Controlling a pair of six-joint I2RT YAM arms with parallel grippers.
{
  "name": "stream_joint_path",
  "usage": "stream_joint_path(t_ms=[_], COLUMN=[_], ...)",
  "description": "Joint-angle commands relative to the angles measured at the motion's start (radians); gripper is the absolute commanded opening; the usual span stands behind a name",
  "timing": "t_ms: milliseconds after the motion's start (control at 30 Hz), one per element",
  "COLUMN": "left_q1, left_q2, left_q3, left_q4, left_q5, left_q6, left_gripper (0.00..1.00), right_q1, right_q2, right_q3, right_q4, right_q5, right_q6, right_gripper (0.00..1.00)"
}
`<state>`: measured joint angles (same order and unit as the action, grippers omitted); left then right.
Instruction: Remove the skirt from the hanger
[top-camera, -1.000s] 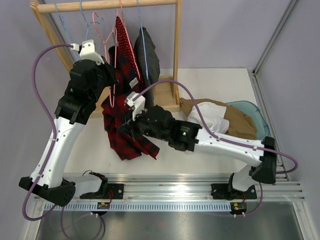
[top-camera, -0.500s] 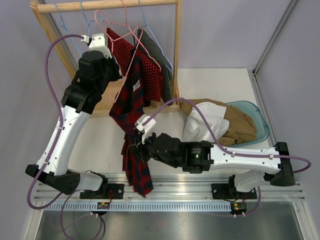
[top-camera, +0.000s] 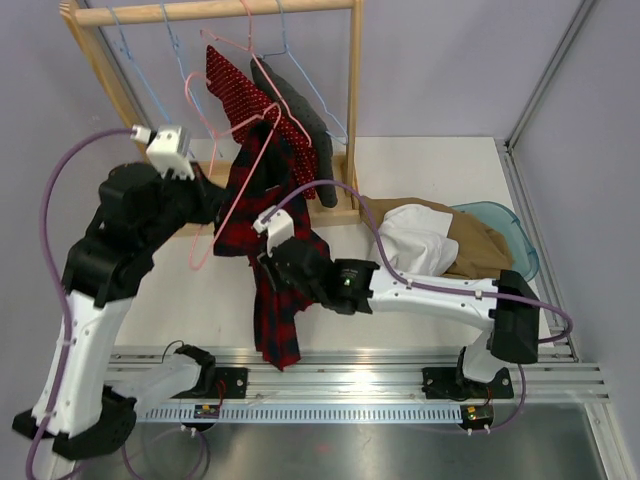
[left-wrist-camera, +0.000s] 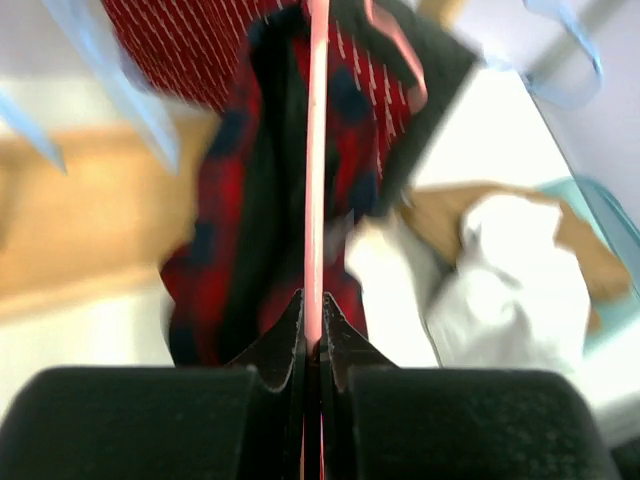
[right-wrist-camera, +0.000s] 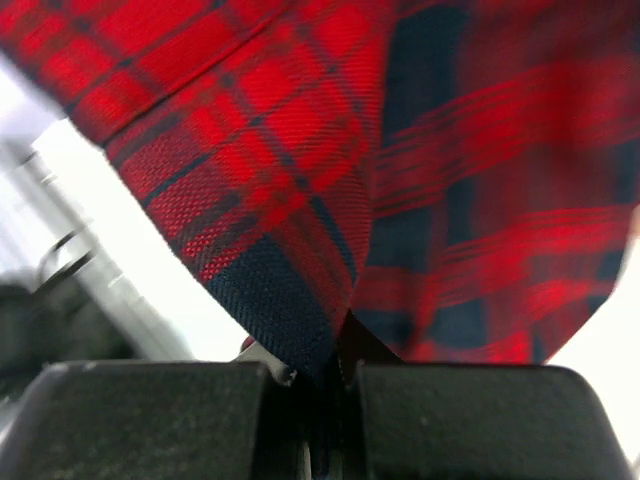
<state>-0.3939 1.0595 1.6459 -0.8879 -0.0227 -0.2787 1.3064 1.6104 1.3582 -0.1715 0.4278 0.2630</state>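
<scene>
Top view: your left gripper (top-camera: 207, 207) is shut on the pink hanger (top-camera: 236, 180), tilted below the wooden rack (top-camera: 352, 100). The plaid skirt (top-camera: 275, 310) drapes from the hanger toward the table. Your right gripper (top-camera: 272, 262) is clamped on its cloth.

Left wrist view: the jaws are pressed tight on the hanger's thin pink bar, with the skirt blurred behind.

Right wrist view: the fingers are closed on a fold of the skirt.

Pale lilac walls (top-camera: 450, 60), white tabletop (top-camera: 430, 160), wooden clothes rack (top-camera: 352, 100), aluminium rail (top-camera: 350, 375) along the near edge.
</scene>
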Motion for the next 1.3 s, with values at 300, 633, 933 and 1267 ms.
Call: stream_joint_path(t_ms=[300,633,933,1267], left_q1=[-0.002,-0.023,-0.029,-0.048], left_q2=[-0.369,-0.392,-0.466,-0.429], left_q3=[-0.426,-0.354,-0.345,-0.331], left_q4=[-0.236,-0.305,-0.229,-0.201], left_q5=[0.172,0.354,0.583,0.416], left_q6=[0.001,-0.004,0.015,0.013], left_gripper=[0.00,0.00,0.00,0.00], right_q1=[-0.301,-0.415,-0.502,-0.745], right_q2=[0.091,-0.021,-0.390,-0.636], right_q3=[0.268,0.070,-0.248,-0.061], right_q4=[-0.011,-0.083,-0.154,-0.295], right_q5=[-0.063,0.037,0.198,0.247], right_q6=[-0.097,0.053,0.124,-0.014], right_gripper=[0.00,0.00,0.00,0.00])
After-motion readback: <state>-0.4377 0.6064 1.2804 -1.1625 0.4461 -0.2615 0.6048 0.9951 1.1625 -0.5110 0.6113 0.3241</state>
